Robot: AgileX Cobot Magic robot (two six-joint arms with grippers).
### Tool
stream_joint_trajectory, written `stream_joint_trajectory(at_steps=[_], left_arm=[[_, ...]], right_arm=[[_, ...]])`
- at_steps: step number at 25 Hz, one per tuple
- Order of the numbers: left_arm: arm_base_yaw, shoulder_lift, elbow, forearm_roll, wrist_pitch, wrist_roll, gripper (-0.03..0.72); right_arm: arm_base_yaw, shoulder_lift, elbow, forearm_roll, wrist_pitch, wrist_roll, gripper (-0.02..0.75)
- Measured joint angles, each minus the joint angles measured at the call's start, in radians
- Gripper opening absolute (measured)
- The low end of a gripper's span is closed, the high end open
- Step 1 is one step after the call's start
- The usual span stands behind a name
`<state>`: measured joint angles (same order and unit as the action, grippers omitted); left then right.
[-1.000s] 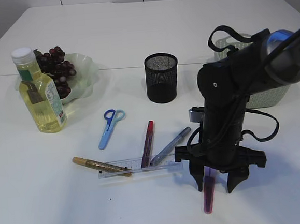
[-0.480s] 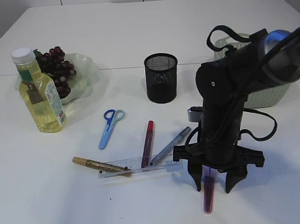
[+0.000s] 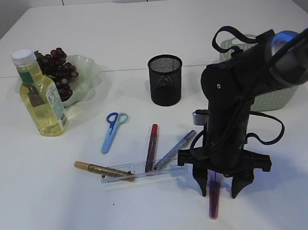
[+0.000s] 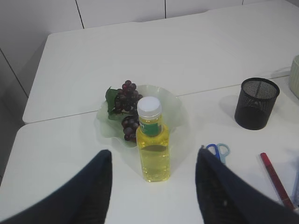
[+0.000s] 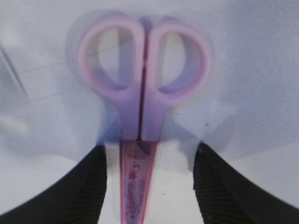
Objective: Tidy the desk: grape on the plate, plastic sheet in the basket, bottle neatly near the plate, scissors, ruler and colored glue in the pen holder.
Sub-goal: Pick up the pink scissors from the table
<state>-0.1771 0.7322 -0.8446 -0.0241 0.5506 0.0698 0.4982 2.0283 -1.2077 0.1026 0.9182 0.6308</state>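
Purple scissors lie on the table with their blades in a pink sheath. My right gripper stands open just above them, one finger on each side of the sheath, touching nothing. Blue scissors, a clear ruler and gold, red and grey glue pens lie mid-table. The black mesh pen holder stands behind them. The bottle of yellow liquid stands by the plate holding the grape. My left gripper hangs open, short of the bottle. The plastic sheet is out of view.
The pale basket stands at the right, mostly hidden behind my right arm. The ruler's right end lies close to my right gripper's left finger. The left arm does not show in the exterior view.
My right gripper has stayed over the purple scissors. Nothing has moved.
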Motion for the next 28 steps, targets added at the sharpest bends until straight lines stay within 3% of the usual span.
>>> stream_joint_trajectory(at_steps=[4, 13, 28], left_arm=[[0.0, 0.0, 0.0, 0.0, 0.0, 0.0, 0.415], [0.0, 0.0, 0.0, 0.005, 0.0, 0.0, 0.415], [0.0, 0.0, 0.0, 0.005, 0.0, 0.0, 0.415]], right_arm=[[0.0, 0.0, 0.0, 0.001, 0.0, 0.0, 0.454], [0.001, 0.002, -0.003, 0.009, -0.004, 0.0, 0.264], [0.001, 0.002, -0.003, 0.005, -0.006, -0.026, 0.241]])
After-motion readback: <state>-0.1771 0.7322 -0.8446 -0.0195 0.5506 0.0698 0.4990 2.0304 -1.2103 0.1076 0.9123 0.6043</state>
